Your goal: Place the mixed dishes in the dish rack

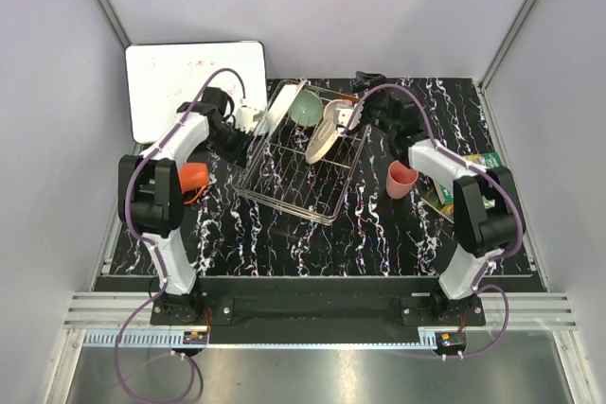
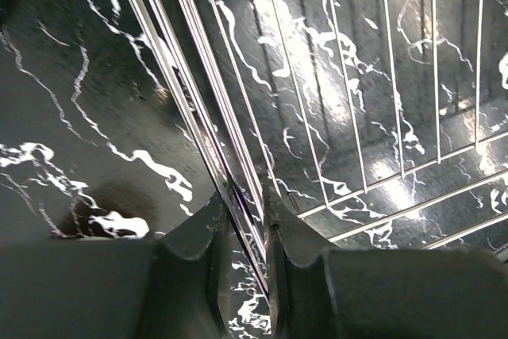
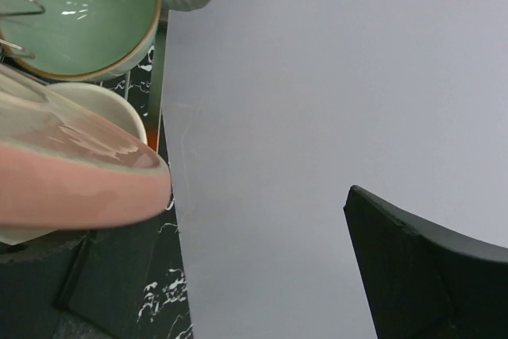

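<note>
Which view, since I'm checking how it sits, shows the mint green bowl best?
The top external view: the mint green bowl appears whole, tipped up on edge at the far end of the dish rack. The right wrist view shows its inside close up, but cropped. The left wrist view shows rack wires and no bowl.

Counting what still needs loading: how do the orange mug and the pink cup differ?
Colour: the orange mug is bright orange, the pink cup salmon pink. Side: the orange mug sits left of the dish rack, the pink cup right of it. View: the left arm hides part of the orange mug; the pink cup shows whole. Both rest on the table, outside the dish rack.
</note>
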